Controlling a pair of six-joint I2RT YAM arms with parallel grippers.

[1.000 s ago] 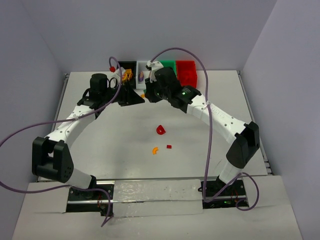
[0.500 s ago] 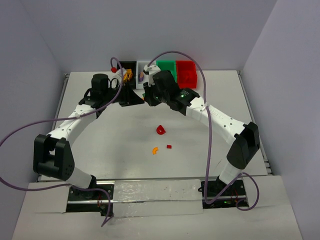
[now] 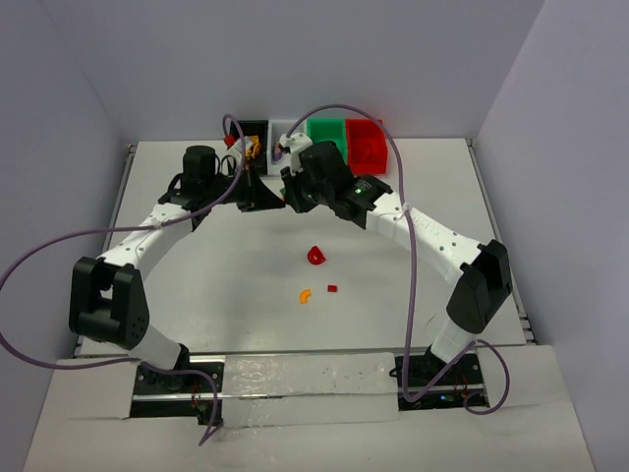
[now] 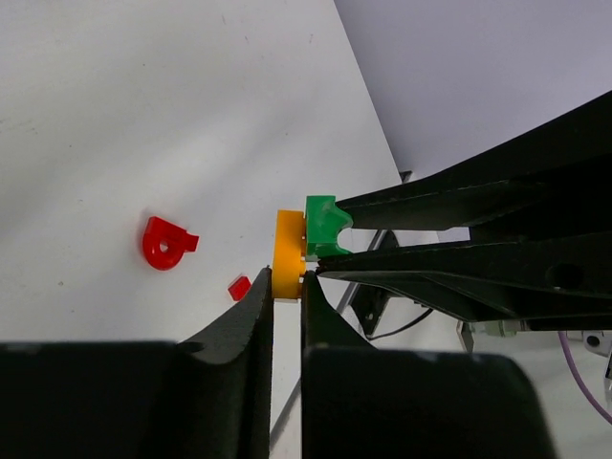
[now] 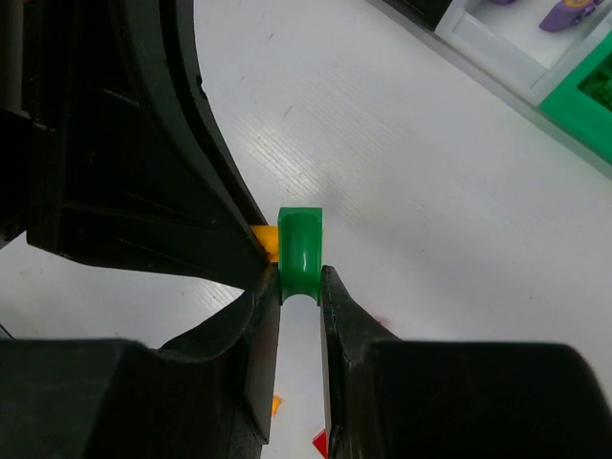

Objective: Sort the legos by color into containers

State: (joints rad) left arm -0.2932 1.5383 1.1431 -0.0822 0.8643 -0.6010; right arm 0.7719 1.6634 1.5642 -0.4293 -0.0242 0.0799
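Looking from the near edge past the two arm bases, the first things on the white table (image 3: 216, 285) are three loose legos near its middle; an orange curved piece (image 3: 306, 294) lies closest, a small red brick (image 3: 332, 289) sits just beside it at three o'clock without touching it, and a red curved piece (image 3: 314, 256) rests a little farther on, at twelve o'clock of that pair; beyond those, both arms arch inward and their tips meet over the table at about eleven o'clock from the red curved piece, short of the bins; the left gripper (image 4: 287, 287) is clamped on an orange-yellow brick (image 4: 289, 260), its two black fingers pressed on either side; a green curved piece (image 4: 325, 228) sits tight against that brick's face, and the right gripper (image 5: 299, 282) is closed on it, pinching its two sides with the hollowed side turned toward the wrist camera; so the joined pair is held between the two grippers, and whether it touches the table I cannot tell; farthest off, along the back edge at twelve o'clock, four bins stand side by side in a row; from nine o'clock round to three o'clock they are the black bin (image 3: 254, 124), the white bin (image 3: 285, 123), the green bin (image 3: 329, 126) and the red bin (image 3: 366, 159); orange-yellow pieces (image 3: 252, 147) show in the black bin, purple pieces (image 5: 569, 11) lie in the white bin, and what the red bin holds is too small for me to make out
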